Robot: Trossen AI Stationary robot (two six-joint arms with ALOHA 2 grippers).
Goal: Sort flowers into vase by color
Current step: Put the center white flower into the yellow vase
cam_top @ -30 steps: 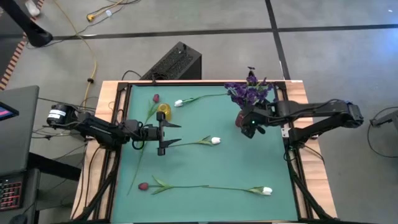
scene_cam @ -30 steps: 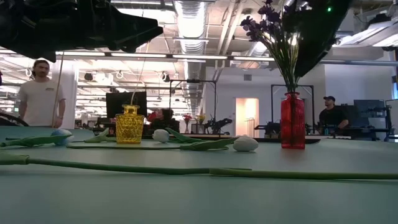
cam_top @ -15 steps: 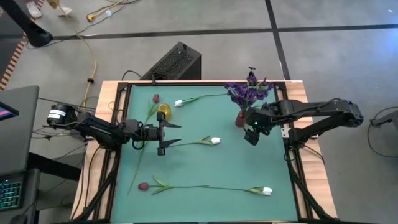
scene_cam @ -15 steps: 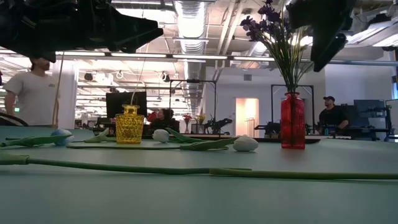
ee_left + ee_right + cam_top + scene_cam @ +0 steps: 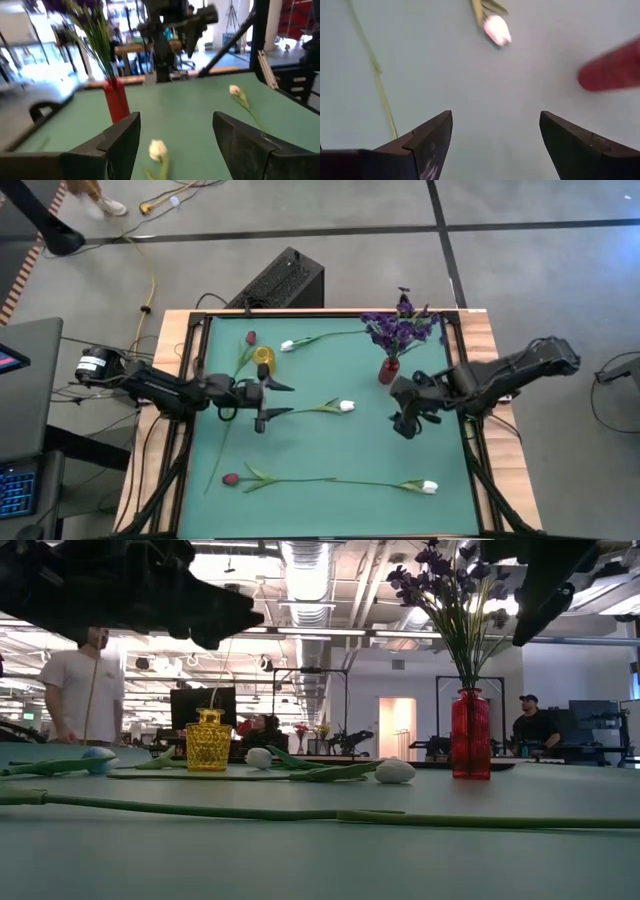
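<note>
A red vase stands near the table's far right corner with the purple spray upright in it. A yellow vase stands far left. Three white tulips and two dark red tulips lie flat on the green mat. My right gripper hovers open on the near side of the red vase. My left gripper is open beside the yellow vase, pointing at the middle white tulip.
Long green stems cross the mat's near part. A black box sits beyond the far edge. Wooden table rims frame the mat. People stand in the room behind. The middle white tulip lies between the two grippers.
My right gripper has drawn away from the red vase toward the table's near edge, staying open, with the purple spray left standing in the vase. My left gripper has tipped down a little.
</note>
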